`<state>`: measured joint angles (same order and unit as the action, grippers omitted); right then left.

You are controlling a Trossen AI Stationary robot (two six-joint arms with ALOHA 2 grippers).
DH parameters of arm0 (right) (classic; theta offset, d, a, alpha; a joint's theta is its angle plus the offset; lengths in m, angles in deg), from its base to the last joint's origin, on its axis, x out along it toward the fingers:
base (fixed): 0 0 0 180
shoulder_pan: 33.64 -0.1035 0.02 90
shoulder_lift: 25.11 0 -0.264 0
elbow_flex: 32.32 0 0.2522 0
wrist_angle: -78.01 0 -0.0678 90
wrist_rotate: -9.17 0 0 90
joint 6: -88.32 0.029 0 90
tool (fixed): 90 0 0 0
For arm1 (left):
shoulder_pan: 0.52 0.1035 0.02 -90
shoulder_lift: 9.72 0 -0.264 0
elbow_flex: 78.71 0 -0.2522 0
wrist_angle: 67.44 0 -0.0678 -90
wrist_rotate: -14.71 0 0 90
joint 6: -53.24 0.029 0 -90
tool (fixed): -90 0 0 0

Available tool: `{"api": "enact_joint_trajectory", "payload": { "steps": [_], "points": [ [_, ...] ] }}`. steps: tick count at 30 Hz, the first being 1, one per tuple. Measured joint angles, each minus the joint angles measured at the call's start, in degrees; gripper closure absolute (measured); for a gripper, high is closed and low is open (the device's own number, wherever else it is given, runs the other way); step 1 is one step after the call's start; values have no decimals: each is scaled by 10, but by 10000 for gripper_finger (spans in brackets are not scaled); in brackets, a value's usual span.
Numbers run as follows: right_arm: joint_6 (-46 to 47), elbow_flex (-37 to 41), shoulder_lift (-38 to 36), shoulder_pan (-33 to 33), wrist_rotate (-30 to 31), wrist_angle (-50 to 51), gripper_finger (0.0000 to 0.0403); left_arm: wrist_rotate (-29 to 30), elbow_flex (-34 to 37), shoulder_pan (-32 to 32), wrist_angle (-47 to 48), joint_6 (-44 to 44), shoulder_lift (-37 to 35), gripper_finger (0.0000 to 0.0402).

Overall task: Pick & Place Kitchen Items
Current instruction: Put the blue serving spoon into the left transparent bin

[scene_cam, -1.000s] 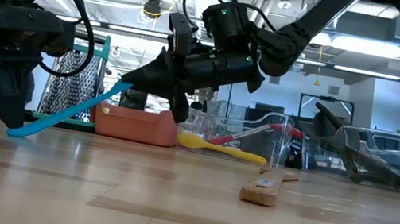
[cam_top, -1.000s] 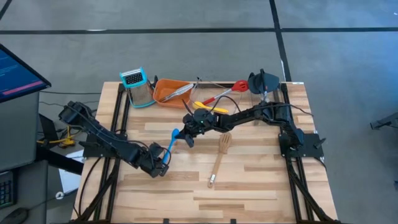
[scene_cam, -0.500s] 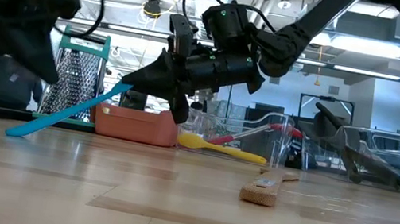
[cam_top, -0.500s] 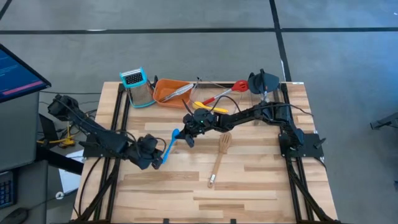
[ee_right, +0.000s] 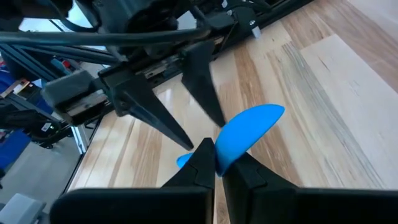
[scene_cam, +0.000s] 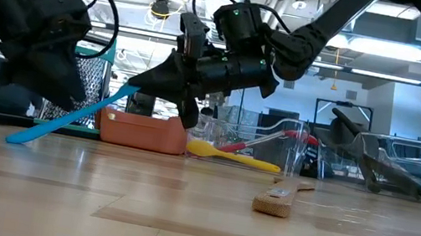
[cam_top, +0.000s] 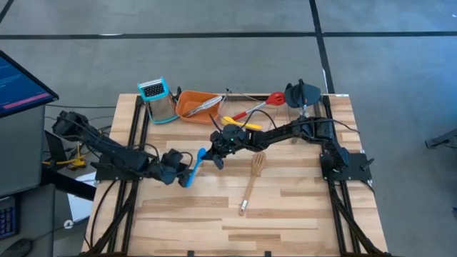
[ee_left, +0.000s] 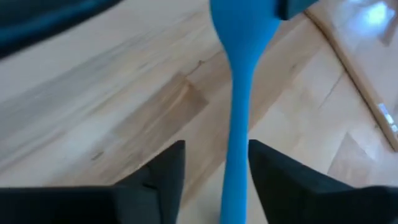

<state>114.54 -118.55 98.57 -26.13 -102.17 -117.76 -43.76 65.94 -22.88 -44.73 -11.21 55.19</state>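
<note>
A blue spoon (cam_top: 193, 165) slants across the table's left middle. Its free handle end (scene_cam: 14, 138) rests on the wood and its bowl end is raised. My right gripper (ee_right: 217, 155) reaches in from the right and is shut on the bowl end. My left gripper (ee_left: 214, 152) is open, and its two fingers stand on either side of the spoon's handle (ee_left: 239, 124). The handle lies close to one finger (ee_left: 273, 174); I cannot tell whether they touch. In the high view the left gripper (cam_top: 183, 170) is beside the handle's lower half. My right gripper pinches the edge of the spoon's bowl (ee_right: 239, 140) between its two fingers. The fingers (scene_cam: 147, 87) slant down from the table's right toward its left. The spoon hangs tilted below them, bowl up, with its handle end (scene_cam: 14, 138) on the table.
A wooden fork-like spatula (cam_top: 250, 187) lies right of the spoon. At the far edge stand a grater (cam_top: 158, 100) and an orange tray (cam_top: 187, 108) with silver tongs. Red and yellow spoons (cam_top: 250, 113) lie beside them, then a black utensil (cam_top: 303, 93). Bare wood lies toward the near edge.
My left gripper has left the spoon's free handle end. It has gone up and toward the far edge, and now stands beside the handle higher up. The spoon has kept its slant, with its handle end still on the table.
</note>
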Motion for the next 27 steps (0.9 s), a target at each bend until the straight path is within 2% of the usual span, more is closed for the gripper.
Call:
{"api": "enact_joint_trajectory", "payload": {
  "steps": [6,8,14,19,27],
  "points": [
    [3,2,1,1,-11,-8,398,-29,0,35,-36,20,43,195],
    [3,1,2,1,-13,-20,398,-53,0,42,-82,43,61,191],
    [2,1,1,1,-12,-26,402,-113,0,62,-139,57,112,199],
    [2,1,1,0,-12,-28,402,-135,0,64,-151,57,143,230],
    [2,1,1,1,-14,-33,402,-134,0,63,-155,61,148,334]
  ]
}}
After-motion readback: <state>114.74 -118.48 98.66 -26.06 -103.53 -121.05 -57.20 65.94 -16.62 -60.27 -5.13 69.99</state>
